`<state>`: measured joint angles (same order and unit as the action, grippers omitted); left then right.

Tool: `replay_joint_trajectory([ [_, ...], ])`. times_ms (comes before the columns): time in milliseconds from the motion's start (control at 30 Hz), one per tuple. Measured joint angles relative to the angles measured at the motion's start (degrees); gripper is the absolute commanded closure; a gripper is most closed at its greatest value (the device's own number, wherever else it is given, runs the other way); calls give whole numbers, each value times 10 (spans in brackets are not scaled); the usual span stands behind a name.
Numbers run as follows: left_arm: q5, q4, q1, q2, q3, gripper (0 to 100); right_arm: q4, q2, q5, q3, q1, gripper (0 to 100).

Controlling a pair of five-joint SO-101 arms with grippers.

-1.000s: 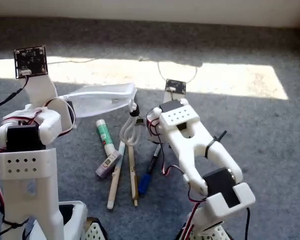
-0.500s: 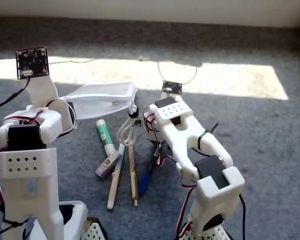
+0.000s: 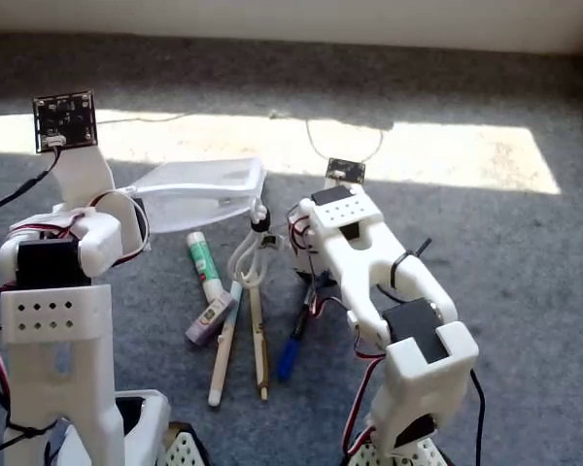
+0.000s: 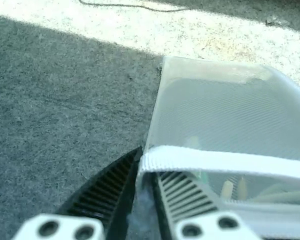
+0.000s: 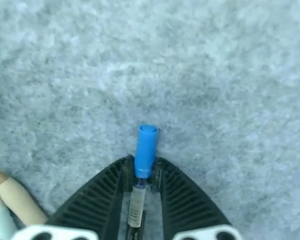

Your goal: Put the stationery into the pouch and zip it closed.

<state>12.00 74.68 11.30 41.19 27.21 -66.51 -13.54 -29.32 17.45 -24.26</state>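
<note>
A translucent white pouch (image 3: 202, 192) hangs above the carpet. My left gripper (image 3: 138, 206) is shut on its end. In the left wrist view the fingers (image 4: 176, 184) pinch the pouch's white zipper tape (image 4: 225, 161), with the mesh pouch (image 4: 225, 110) spreading beyond. My right gripper (image 3: 308, 296) is down at the carpet, shut on a blue-capped pen (image 3: 291, 348). In the right wrist view the blue-capped pen (image 5: 146, 145) sticks out between the fingers of my right gripper (image 5: 142, 172). A glue stick (image 3: 201, 260), a small purple-and-white item (image 3: 209, 318), a pale pen (image 3: 223, 345) and a wooden pencil (image 3: 259, 340) lie beside it.
A coiled white cable lies between the pouch and the pens. A thin cable (image 3: 345, 146) curls on the sunlit strip (image 3: 447, 155) at the back. A pale wall edge (image 3: 291, 19) runs along the far side. Open grey carpet (image 3: 505, 252) lies to the right.
The right arm has folded closer and lowered over the blue-capped pen, and the pen has shifted slightly to the right. The left arm with the pouch has barely moved.
</note>
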Motion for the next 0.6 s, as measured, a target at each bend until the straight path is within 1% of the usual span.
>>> replay_joint_trajectory([
  [167,4,0,0,0,0,993,-17,74,1,4,13,994],
  [267,13,0,-5,0,0,993,-20,123,26,29,28,994],
  [433,15,-3,-43,0,0,994,-20,212,49,80,35,994],
  [600,33,-12,-47,-4,1,994,-21,315,53,127,35,994],
])
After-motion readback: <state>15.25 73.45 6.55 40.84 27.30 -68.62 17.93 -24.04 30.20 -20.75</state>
